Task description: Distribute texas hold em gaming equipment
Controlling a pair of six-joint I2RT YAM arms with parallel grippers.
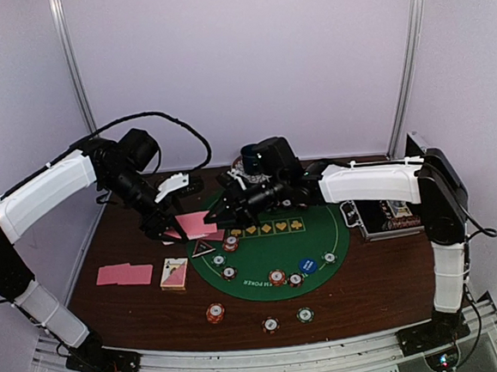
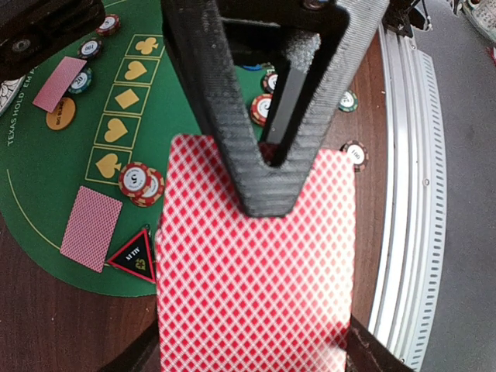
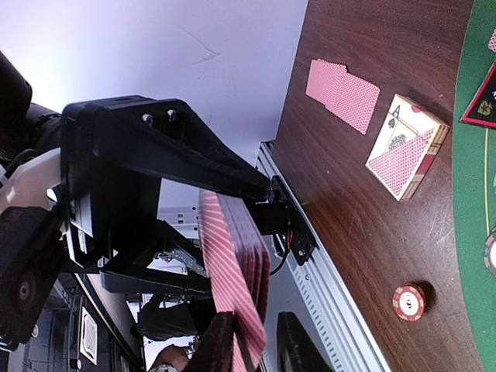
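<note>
My left gripper [image 2: 267, 205] is shut on a stack of pink-backed playing cards [image 2: 256, 287], held above the table's left side [image 1: 195, 222]. My right gripper [image 1: 218, 212] has reached across to that stack. In the right wrist view its jaws [image 3: 260, 349] straddle the fanned cards' [image 3: 232, 263] lower edge, with a gap still showing on one side. Two cards [image 1: 125, 274] lie face down at the left beside a card box [image 1: 174, 274]. Poker chips [image 1: 215, 312] lie near the front edge and on the green mat [image 1: 321, 232], with a blue marker disc [image 1: 307, 266] and a triangle marker [image 1: 203, 248].
A dark cup [image 1: 251, 160] stands at the back behind my right wrist. A black case [image 1: 389, 216] lies at the right of the mat. In the left wrist view a card [image 2: 91, 229] and stacked chips [image 2: 139, 184] rest on the mat.
</note>
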